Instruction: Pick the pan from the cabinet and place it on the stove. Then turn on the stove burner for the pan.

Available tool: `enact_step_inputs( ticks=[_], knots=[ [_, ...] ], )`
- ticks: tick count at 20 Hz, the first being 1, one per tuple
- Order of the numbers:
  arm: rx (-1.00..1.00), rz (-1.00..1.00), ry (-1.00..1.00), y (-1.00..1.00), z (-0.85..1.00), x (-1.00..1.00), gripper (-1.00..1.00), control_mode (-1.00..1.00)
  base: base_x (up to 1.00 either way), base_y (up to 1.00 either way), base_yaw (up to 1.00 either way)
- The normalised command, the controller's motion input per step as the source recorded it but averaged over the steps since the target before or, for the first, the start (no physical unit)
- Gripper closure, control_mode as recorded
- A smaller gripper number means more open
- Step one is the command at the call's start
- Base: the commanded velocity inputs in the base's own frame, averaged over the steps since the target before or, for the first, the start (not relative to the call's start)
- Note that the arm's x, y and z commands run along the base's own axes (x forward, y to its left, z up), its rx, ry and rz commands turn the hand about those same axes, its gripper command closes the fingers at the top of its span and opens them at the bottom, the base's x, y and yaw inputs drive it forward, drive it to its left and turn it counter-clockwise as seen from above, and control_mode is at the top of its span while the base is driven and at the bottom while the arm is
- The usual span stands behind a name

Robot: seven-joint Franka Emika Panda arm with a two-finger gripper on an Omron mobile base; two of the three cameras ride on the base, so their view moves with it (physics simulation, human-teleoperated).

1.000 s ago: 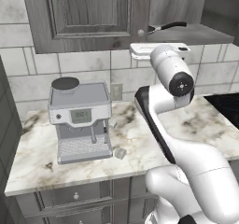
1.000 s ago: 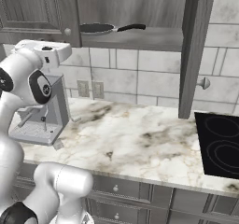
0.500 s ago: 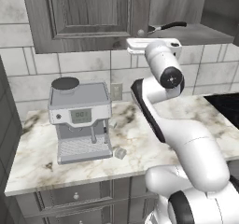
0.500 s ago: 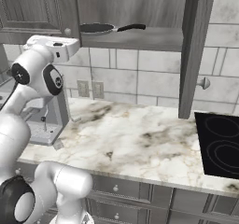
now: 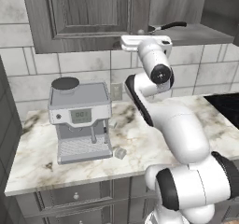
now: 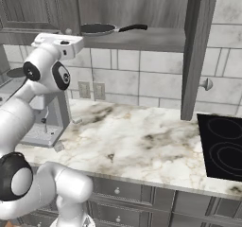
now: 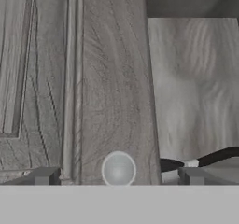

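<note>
Gripper (image 7: 114, 175) spread wide, fingertips (image 7: 45, 175) well apart at either side of the round silver knob (image 7: 118, 169), nothing held. Raised close against the closed left door (image 7: 70, 78) of the cabinet (image 5: 88, 17), hand in front of the door's lower corner. Pan (image 6: 97, 29) resting flat on the open cabinet shelf (image 6: 142, 39), black handle (image 6: 132, 28) pointing toward the swung-out right door (image 6: 196, 51); handle end also seen past the door edge in the hand view. Stove (image 6: 222, 148) at the far right of the marble counter (image 6: 137, 145), bare. Coffee machine (image 5: 81, 120) standing on the counter left of the arm.
</note>
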Motion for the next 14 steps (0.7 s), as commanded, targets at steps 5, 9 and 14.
enact_step_inputs(
  ticks=[5,9,14],
  knots=[
    [0.01,0.00,0.00,0.05,0.00,0.49,-1.00,-1.00,0.00,0.00,0.00],
    [0.00,0.00,0.00,0.05,0.00,0.38,-1.00,-1.00,0.00,0.00,0.00],
    [0.00,0.00,-0.01,0.11,0.00,0.31,1.00,-1.00,0.00,0.00,0.00]
  ],
)
